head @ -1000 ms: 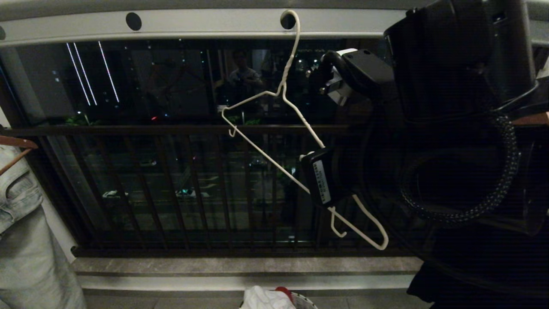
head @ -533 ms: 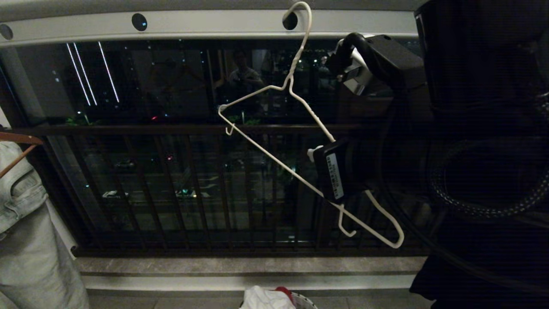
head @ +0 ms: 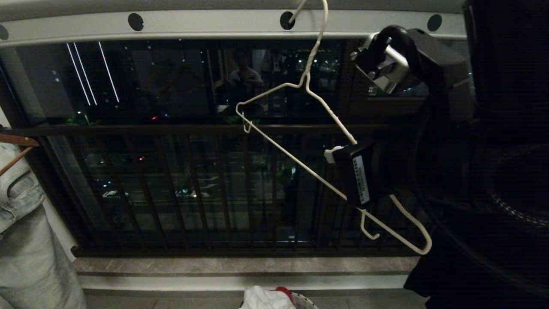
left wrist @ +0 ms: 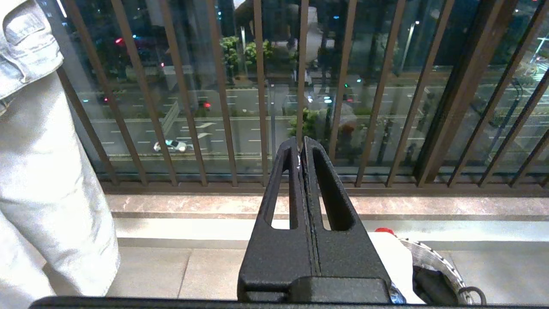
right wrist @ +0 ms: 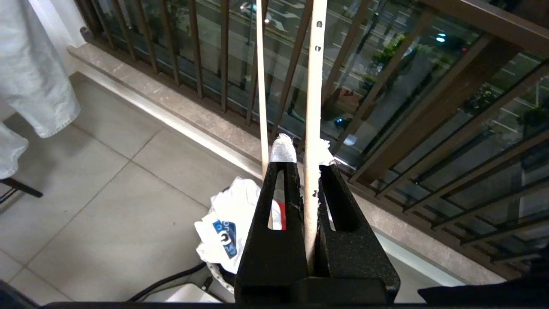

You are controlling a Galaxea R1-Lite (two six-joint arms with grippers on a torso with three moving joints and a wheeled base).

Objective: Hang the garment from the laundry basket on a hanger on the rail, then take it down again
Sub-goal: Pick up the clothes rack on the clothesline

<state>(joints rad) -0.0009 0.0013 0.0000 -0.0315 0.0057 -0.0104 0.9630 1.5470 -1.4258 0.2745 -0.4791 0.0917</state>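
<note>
Pale jeans (head: 25, 240) hang beside the dark balcony railing (head: 193, 189).

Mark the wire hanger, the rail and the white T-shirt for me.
hanger (head: 296, 159): head view, on its long bottom wire.
rail (head: 206, 22): head view, on the bare grey bar between two holes.
white T-shirt (right wrist: 240, 199): right wrist view, on the crumpled cloth above the blue logo.

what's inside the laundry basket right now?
The basket holds the crumpled white T-shirt, its blue logo facing up, and a bit of red cloth beside it. Something black lies lower by the wall. Anything underneath is covered.
</note>
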